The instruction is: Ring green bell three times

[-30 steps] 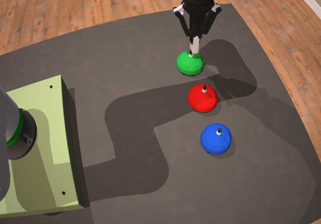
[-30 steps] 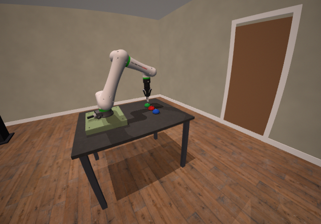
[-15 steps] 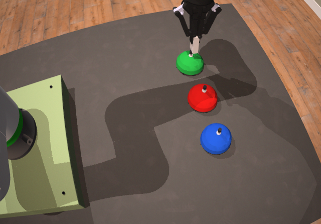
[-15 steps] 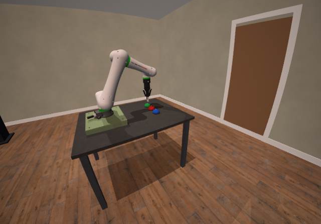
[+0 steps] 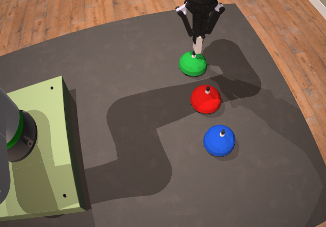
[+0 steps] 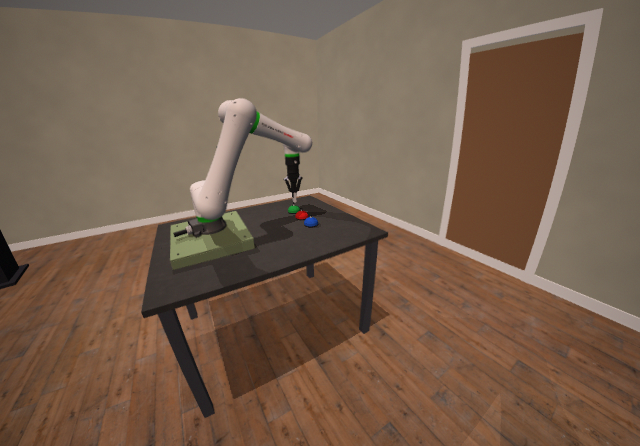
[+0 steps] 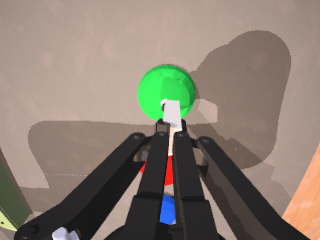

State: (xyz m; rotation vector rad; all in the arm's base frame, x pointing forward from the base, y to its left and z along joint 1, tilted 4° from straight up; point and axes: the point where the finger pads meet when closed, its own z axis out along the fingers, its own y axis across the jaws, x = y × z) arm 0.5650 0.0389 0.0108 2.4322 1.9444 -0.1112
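Note:
The green bell [image 5: 192, 64] [image 6: 293, 208] [image 7: 167, 91] stands on the dark table, at one end of a row of three. Its small button [image 5: 193, 54] shows at the top of the dome. My gripper [image 5: 197, 50] [image 6: 293, 191] [image 7: 171, 111] is shut with nothing between the fingers. It points straight down, and its pale fingertips stand right over the green bell's button, at or just above it; I cannot tell whether they touch. The red bell [image 5: 205, 98] [image 6: 301, 215] and the blue bell [image 5: 219, 140] [image 6: 310, 221] stand in the row, apart from the gripper.
The robot's light green base plate [image 5: 52, 130] [image 6: 217, 245] sits at the left of the table [image 5: 147, 193] [image 6: 310, 255]. The table's far and right edges lie close behind the green bell, with wooden floor [image 5: 52, 6] beyond.

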